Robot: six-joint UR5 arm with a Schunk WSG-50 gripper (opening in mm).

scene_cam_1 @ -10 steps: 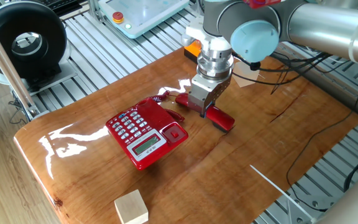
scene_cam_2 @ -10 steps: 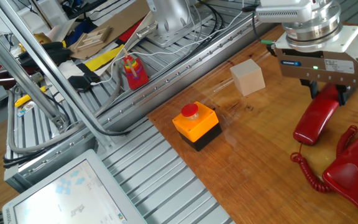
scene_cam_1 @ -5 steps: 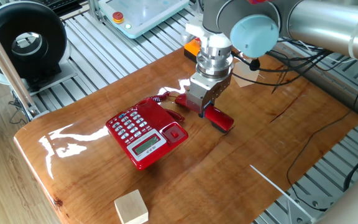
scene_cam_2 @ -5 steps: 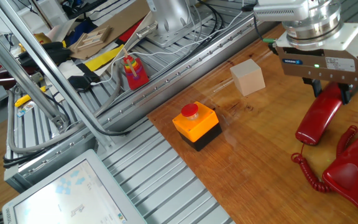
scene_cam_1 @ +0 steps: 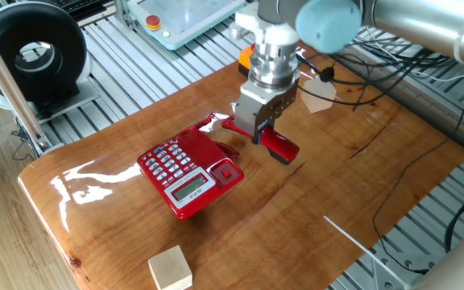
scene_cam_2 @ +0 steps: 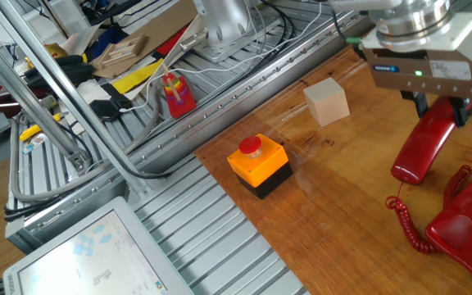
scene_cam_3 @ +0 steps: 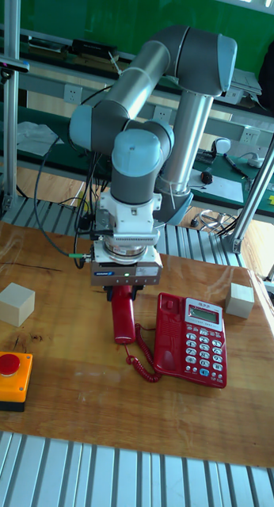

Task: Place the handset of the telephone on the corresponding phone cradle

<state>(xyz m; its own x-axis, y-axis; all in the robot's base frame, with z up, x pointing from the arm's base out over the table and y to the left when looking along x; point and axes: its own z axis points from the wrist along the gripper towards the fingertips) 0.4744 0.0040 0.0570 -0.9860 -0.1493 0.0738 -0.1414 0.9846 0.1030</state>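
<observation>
My gripper (scene_cam_1: 258, 131) is shut on the red handset (scene_cam_1: 279, 146) and holds it tilted, off the wooden table and beside the telephone (scene_cam_1: 188, 169). In the other fixed view the handset (scene_cam_2: 422, 150) hangs from the gripper (scene_cam_2: 438, 111), low end close to the wood. Its coiled cord (scene_cam_2: 408, 226) runs to the telephone (scene_cam_2: 469, 238). The tall view shows the gripper (scene_cam_3: 121, 296) over the handset (scene_cam_3: 122, 321), just left of the telephone (scene_cam_3: 192, 341). The phone cradle (scene_cam_3: 169, 337) lies bare beside the keypad, and it also shows on the gripper's side (scene_cam_1: 208, 153).
An orange box with a red button (scene_cam_2: 258, 164) sits near the table edge. One wooden block (scene_cam_2: 326, 102) stands behind it. Another wooden block (scene_cam_1: 170, 267) lies at the front edge, past the telephone. Cables trail over the table's far right.
The gripper has risen and shifted slightly toward the telephone with the handset in it. The handset has left the table. The telephone has not moved.
</observation>
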